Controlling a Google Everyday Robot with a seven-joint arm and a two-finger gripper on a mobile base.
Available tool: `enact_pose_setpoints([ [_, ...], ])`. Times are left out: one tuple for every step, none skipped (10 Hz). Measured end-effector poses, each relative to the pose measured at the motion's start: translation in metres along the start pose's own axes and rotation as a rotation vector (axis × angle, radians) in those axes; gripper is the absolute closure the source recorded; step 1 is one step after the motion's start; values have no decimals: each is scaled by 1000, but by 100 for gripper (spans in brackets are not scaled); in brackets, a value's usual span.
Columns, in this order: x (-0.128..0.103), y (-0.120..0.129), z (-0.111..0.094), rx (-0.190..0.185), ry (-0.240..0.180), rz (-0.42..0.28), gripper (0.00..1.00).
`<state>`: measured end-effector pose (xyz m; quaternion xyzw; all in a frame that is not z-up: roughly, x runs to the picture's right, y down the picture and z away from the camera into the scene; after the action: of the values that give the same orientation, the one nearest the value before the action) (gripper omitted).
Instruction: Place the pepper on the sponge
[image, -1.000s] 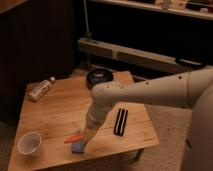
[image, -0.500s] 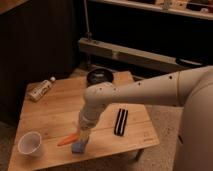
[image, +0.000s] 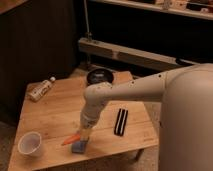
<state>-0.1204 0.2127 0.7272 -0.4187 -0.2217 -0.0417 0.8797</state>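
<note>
Pepper (image: 70, 139) at sponge (image: 80, 146) edge, gripper (image: 84, 134) just above

Fingers (image: 85, 132) above sponge (image: 80, 146) on table (image: 55, 107), pepper (image: 71, 139) just left.

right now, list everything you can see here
table: 1, light wood, centre of view
bottle: 1, pale, lying at the table's far left corner
bowl: 1, black, far edge
ridged block: 1, black, right of the gripper
cup: 1, white, near left corner
pepper: 1, orange-red, near edge, left of the sponge
sponge: 1, blue-grey, near edge, under the gripper
arm: 1, off-white, reaching in from the right
gripper: 1, pale, shut on the pepper's end, low over the sponge
</note>
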Motion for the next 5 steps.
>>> enact_pose_setpoints([
  [3,1,2,-7,5,1,100],
  [5,2,4,-13,9,0,100],
  [5,3,9,-25,12,-6,100],
  [8,4,11,-33,14,-6,100],
  [9,4,13,-39,14,-4,100],
])
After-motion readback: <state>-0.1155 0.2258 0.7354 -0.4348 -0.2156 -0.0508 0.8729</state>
